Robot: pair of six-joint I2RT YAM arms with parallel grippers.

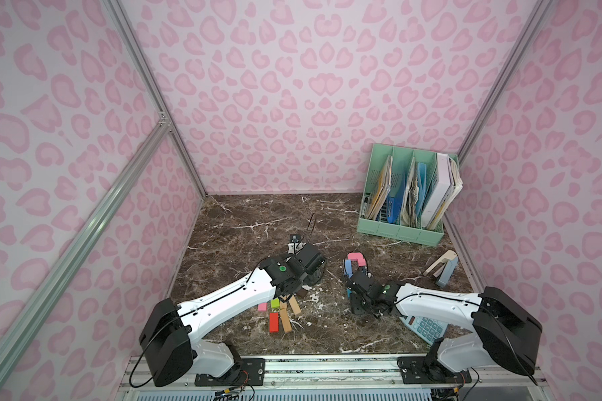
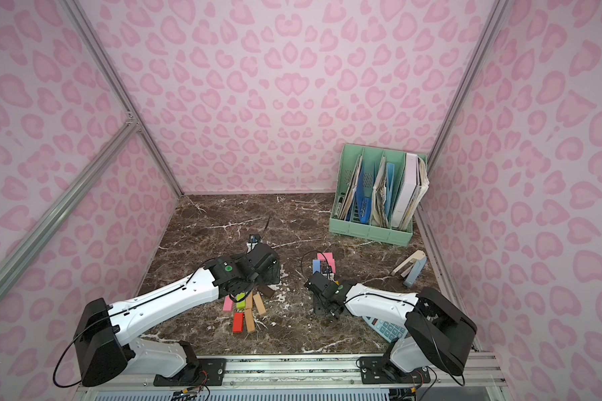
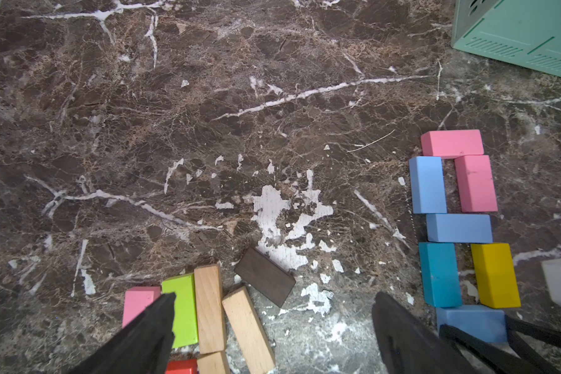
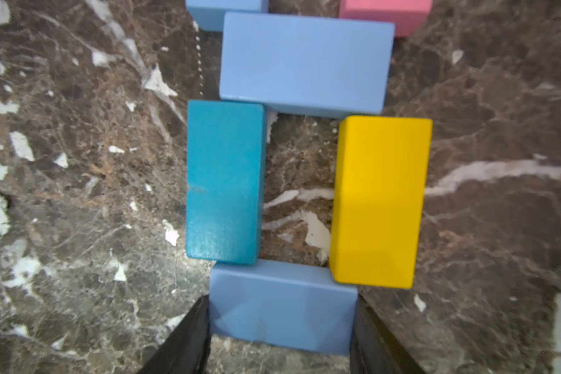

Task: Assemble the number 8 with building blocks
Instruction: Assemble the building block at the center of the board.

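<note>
The right gripper [image 4: 280,302] is clamped end to end on the bottom light blue block [image 3: 470,322], long axis spanning the jaws, closing the eight's lower loop against the teal block [image 4: 224,181] and yellow block [image 4: 379,200]. The left gripper [image 3: 274,296] hangs spread wide over the spare blocks [image 3: 208,311].

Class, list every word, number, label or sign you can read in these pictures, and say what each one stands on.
Nothing can be read as text in any view.
Calculator: the keys carry markings, but they are too small to read.
Marker in the file organizer: it has a label, but it is too blurred to read.
Building blocks: plain painted or bare wood, no print.
</note>
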